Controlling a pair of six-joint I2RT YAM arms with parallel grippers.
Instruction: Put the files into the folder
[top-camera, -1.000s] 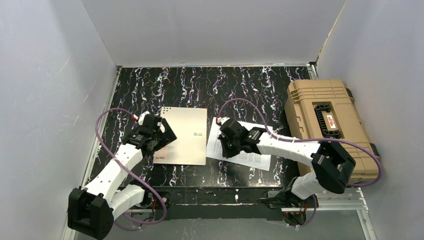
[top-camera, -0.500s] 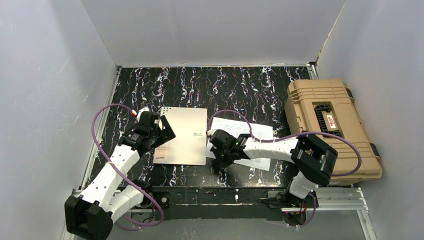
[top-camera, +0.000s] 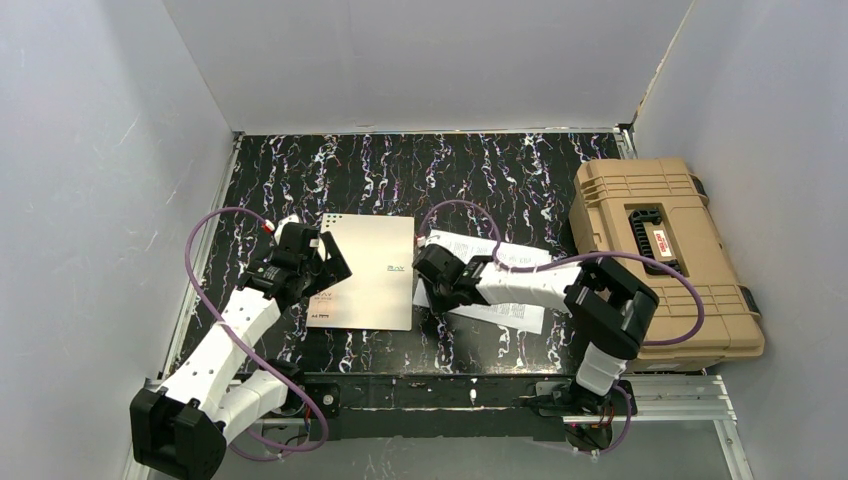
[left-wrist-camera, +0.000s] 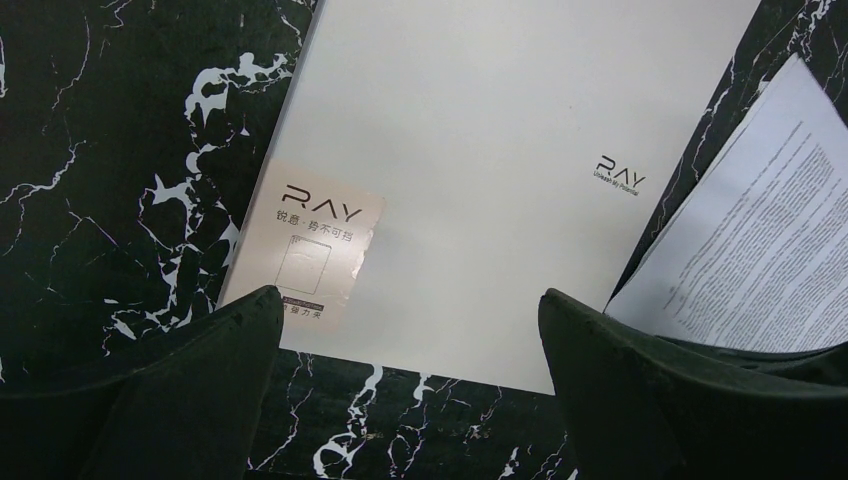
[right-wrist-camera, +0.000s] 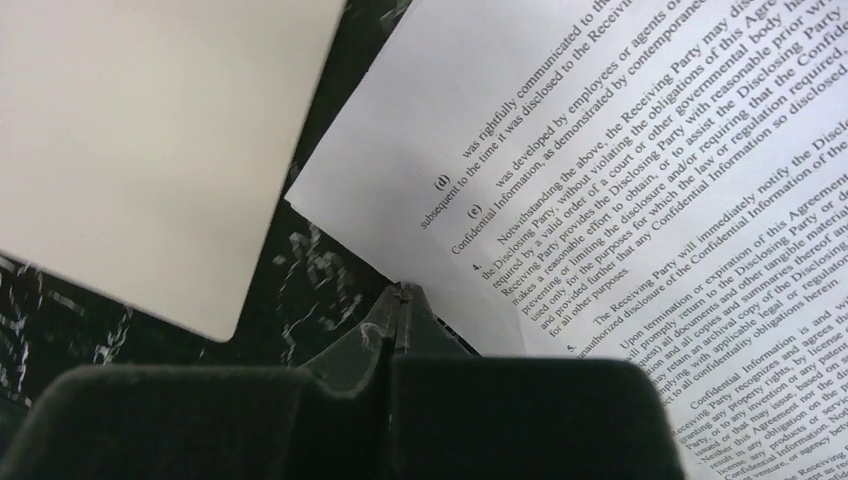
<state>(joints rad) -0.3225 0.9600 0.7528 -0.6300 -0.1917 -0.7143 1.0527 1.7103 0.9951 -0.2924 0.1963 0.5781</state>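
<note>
We are holding our right claw (right-wrist-camera: 400, 293) pressed shut, its tips touching the near edge of the files (right-wrist-camera: 650, 200). Whether a sheet is caught between them we cannot tell. Our left claw (left-wrist-camera: 410, 310) is gaping wide, gripping nothing, and the folder (left-wrist-camera: 480, 150) is lying closed just ahead of its fingers. Left of the right claw's tips, the folder's corner is sitting near the papers but apart from them.

So we are judging the task barely begun: the cover is not yet opened and no sheet is inside. The right wrist view is giving us the shut tips and the printed lines. Only the overhead view is showing both arms and the tan case (top-camera: 650, 255), well to the right of the right claw.
</note>
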